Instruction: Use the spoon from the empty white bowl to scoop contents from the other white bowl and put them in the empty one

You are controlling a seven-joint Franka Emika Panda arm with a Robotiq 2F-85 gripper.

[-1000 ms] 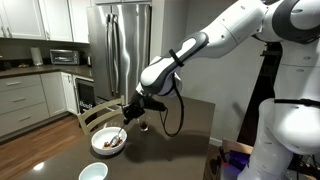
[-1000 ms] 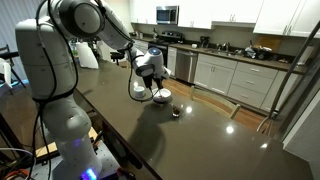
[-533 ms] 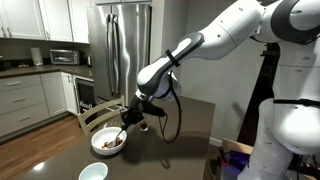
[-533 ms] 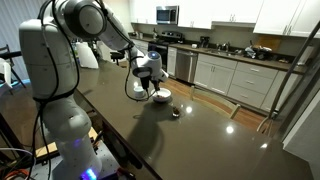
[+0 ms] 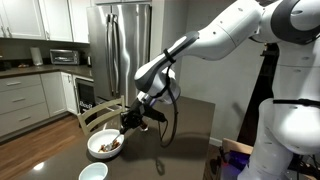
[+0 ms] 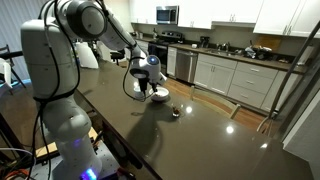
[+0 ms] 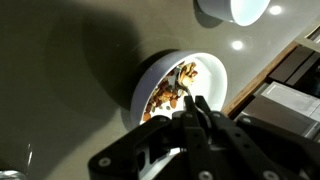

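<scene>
The wider white bowl [image 5: 96, 148] stands near the table's end, with brown and tan chunks [image 5: 108, 144] heaped inside. My gripper [image 5: 130, 119] hangs just above its rim, shut on the slim pale spoon [image 5: 120, 134], which slants down into the chunks. In the wrist view the fingers [image 7: 192, 108] are closed over the bowl [image 7: 213, 80], and the spoon [image 7: 183, 92] reaches into the heap [image 7: 168, 92]. The smaller empty white bowl [image 5: 92, 171] sits close by; it also shows in the wrist view [image 7: 240, 10]. In an exterior view the gripper [image 6: 150, 86] partly hides the wider bowl [image 6: 159, 97].
A small dark object [image 6: 176, 113] lies on the dark table [image 6: 190, 140] beyond the bowls. A wooden chair [image 5: 95, 113] stands at the table's end. A steel fridge [image 5: 120, 45] and kitchen counters lie behind. My cable loop [image 5: 168, 120] hangs beside the gripper.
My gripper has moved down and slightly sideways toward the wider bowl, bringing the spoon lower into the chunks. The wider bowl has slid slightly toward the smaller one.
</scene>
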